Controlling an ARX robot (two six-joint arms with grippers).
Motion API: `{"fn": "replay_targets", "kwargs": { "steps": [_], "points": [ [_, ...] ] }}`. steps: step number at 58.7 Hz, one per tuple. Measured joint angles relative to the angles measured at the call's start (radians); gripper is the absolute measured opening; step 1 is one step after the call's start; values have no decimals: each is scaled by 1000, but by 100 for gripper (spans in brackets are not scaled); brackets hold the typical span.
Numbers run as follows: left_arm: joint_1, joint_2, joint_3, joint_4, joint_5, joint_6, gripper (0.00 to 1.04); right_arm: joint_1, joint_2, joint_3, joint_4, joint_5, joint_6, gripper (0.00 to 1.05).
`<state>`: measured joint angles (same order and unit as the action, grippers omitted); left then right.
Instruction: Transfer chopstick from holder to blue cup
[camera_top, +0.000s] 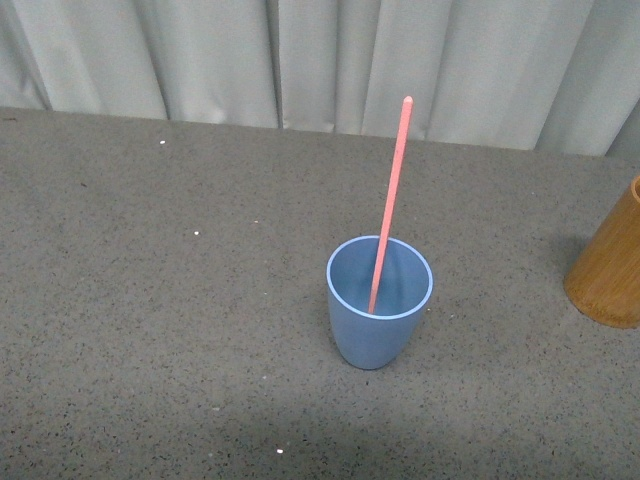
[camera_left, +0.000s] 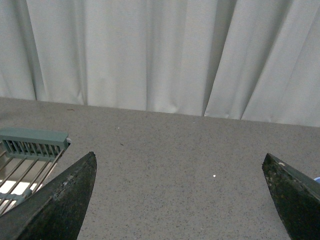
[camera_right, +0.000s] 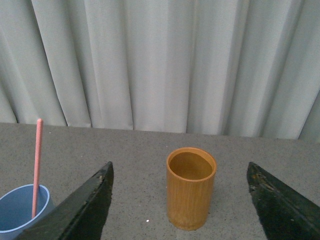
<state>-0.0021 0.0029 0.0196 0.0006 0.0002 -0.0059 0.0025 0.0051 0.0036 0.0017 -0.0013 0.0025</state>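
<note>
The blue cup (camera_top: 379, 305) stands upright on the grey table in the front view. One salmon-pink chopstick (camera_top: 392, 195) stands in it, leaning against the rim. The brown wooden holder (camera_top: 612, 262) is at the right edge of the front view. In the right wrist view the holder (camera_right: 191, 189) stands upright and looks empty, ahead of and between the fingers of my open right gripper (camera_right: 181, 170). The cup (camera_right: 22, 207) and chopstick (camera_right: 36, 162) show beside it. My left gripper (camera_left: 180, 160) is open over bare table. Neither arm shows in the front view.
A grey-green rack (camera_left: 31, 150) with wire bars lies by the left gripper's finger. A pale pleated curtain (camera_top: 320, 60) hangs behind the table's far edge. The grey speckled tabletop (camera_top: 150, 300) spreads around the cup.
</note>
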Motion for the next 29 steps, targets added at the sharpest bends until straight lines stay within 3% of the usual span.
{"fn": "replay_targets", "kwargs": {
  "steps": [3, 29],
  "points": [
    [0, 0, 0, 0, 0, 0, 98, 0, 0, 0, 0, 0, 1, 97],
    [0, 0, 0, 0, 0, 0, 98, 0, 0, 0, 0, 0, 0, 95]
  ]
}}
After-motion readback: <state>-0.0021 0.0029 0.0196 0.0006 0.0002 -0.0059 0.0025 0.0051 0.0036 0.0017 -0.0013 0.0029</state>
